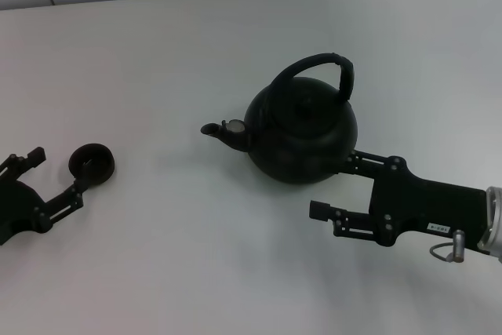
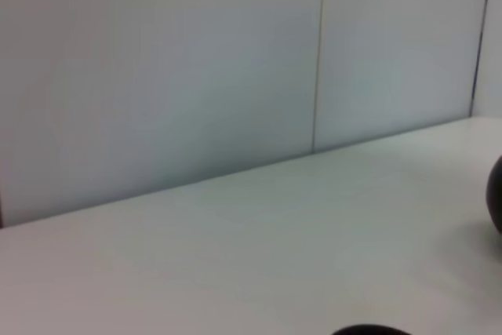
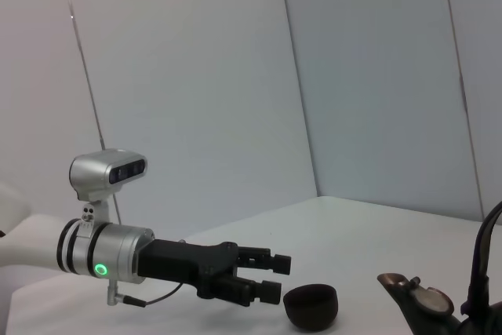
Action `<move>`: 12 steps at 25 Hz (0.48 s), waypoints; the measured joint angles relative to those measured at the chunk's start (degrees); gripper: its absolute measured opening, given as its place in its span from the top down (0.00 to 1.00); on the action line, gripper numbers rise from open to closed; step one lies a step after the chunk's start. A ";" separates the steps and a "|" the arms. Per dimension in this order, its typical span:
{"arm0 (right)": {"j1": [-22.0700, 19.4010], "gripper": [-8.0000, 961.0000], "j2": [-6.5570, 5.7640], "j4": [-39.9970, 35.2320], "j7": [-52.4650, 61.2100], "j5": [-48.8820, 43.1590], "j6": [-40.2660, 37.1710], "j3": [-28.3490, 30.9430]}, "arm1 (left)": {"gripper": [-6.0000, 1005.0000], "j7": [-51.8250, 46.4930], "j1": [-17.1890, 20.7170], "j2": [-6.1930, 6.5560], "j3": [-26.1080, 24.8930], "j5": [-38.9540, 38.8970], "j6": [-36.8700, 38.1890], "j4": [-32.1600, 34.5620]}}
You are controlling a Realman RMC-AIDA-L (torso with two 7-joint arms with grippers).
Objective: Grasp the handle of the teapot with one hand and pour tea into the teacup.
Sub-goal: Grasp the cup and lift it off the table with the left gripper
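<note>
Right gripper [image 1: 336, 186] spread wide — one finger beside the teapot [image 1: 302, 127], holding nothing. Left gripper [image 1: 56, 174] open beside the teacup [image 1: 92, 162] — empty.

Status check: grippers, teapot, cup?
Left gripper open beside teacup. Right gripper open beside teapot, handle ungrasped. Nothing between spout and cup.

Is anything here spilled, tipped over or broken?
Nothing stands out. The teapot sits upright with its handle arched over it, and the teacup is upright by the open left pincer. The table looks dry. The open right pincer waits beside the teapot.
</note>
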 joint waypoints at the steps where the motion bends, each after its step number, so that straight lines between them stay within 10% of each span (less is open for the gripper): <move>1: 0.00 0.24 0.01 0.00 0.00 0.04 0.00 0.00 | 0.14 0.00 -0.10 0.00 0.38 0.00 -0.40 0.00; 12: 0.00 0.24 0.09 0.13 0.00 0.59 0.00 -0.01 | 0.14 0.00 -1.26 -0.01 2.03 -0.01 -3.85 -0.24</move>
